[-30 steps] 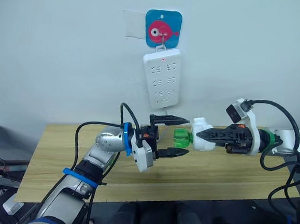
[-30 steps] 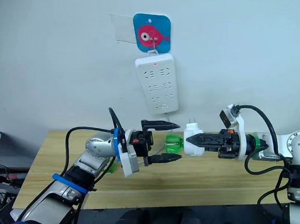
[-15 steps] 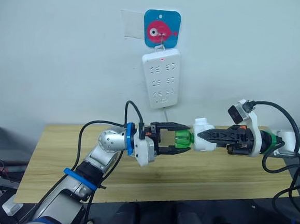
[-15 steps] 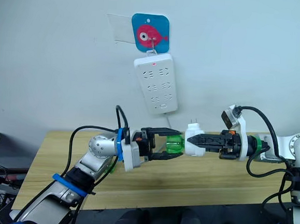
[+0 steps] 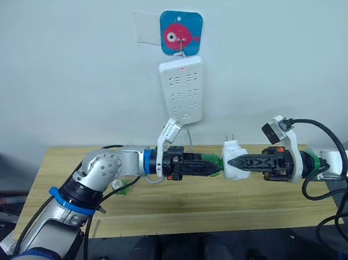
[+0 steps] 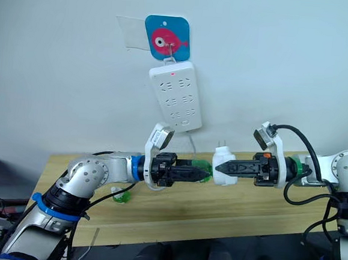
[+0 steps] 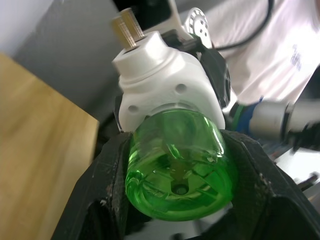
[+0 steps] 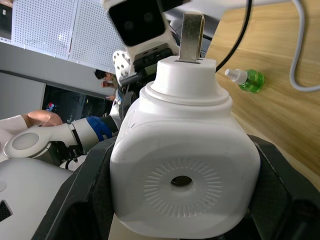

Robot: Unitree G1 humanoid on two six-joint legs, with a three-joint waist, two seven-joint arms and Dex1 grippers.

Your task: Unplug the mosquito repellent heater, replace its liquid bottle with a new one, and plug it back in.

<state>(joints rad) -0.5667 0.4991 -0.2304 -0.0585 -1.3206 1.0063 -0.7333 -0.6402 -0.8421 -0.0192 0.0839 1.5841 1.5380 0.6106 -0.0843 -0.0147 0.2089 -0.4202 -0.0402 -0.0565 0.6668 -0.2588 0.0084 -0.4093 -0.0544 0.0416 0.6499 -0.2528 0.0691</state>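
The white mosquito repellent heater [image 5: 233,153] hangs in the air over the wooden table [image 5: 264,203], prongs pointing up, with my right gripper [image 5: 231,163] shut on its body. Its green liquid bottle [image 5: 212,162] sticks out toward my left arm. My left gripper [image 5: 210,168] is shut on that bottle, one black finger [image 7: 95,200] on each side. In the right wrist view the heater [image 8: 182,160] shows its round vented face between my fingers. Another green bottle [image 6: 119,195] with a white cap stands on the table under my left arm.
A long white power strip [image 5: 181,88] with a red light hangs on the wall above the heater, under a blue fish hook [image 5: 180,33]. Its cord drops onto the table. Black cables loop around both arms.
My left gripper has reached right, turned its wrist and shut on the green bottle, where it stood open a second ago. The right gripper has kept holding the heater.
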